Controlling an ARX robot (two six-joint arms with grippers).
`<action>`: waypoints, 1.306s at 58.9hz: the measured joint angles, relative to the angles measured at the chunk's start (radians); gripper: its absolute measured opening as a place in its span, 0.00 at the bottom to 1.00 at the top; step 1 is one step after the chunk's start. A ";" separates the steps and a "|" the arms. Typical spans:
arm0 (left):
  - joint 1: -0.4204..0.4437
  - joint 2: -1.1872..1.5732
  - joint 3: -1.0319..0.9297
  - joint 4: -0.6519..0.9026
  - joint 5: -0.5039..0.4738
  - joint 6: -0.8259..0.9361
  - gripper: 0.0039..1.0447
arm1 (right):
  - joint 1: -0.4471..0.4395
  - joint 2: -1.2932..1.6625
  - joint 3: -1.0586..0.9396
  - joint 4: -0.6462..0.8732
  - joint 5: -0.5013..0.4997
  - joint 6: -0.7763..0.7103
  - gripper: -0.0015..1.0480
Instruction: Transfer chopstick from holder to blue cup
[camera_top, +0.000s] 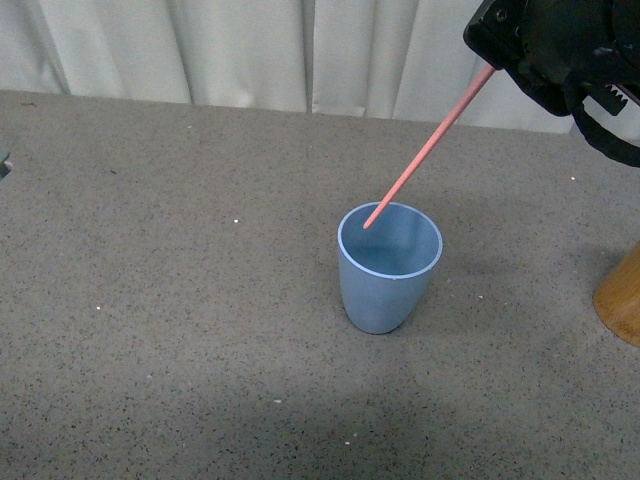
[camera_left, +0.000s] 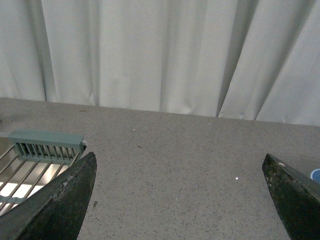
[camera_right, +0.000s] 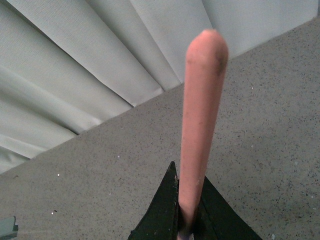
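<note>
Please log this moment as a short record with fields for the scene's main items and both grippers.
chopstick: pink, tilted, lower tip at the cup's mouth
blue cup: upright on the table
holder: wooden, at the right edge, partly in view
right gripper: shut on the chopstick
left gripper: open, holding nothing
drying rack: near the left gripper

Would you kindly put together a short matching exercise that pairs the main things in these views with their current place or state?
Things:
1. thin salmon-pink chopstick
2. light blue plastic cup
3. orange-brown wooden holder
4. left gripper

States:
A. at the table's right edge, only partly in view
B. jaws wide apart, holding nothing
C. tilted, lower tip over the cup's mouth
D. upright mid-table

Pairs: 1-C, 2-D, 3-A, 4-B
</note>
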 joint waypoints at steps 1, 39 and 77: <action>0.000 0.000 0.000 0.000 0.000 0.000 0.94 | 0.000 0.001 0.000 0.000 0.000 0.000 0.03; 0.000 0.000 0.000 0.000 0.000 0.000 0.94 | 0.010 -0.048 0.000 -0.068 0.035 -0.032 0.70; 0.000 -0.001 0.000 0.000 -0.003 0.000 0.94 | -0.470 -1.672 -0.837 -0.375 -0.386 -0.770 0.01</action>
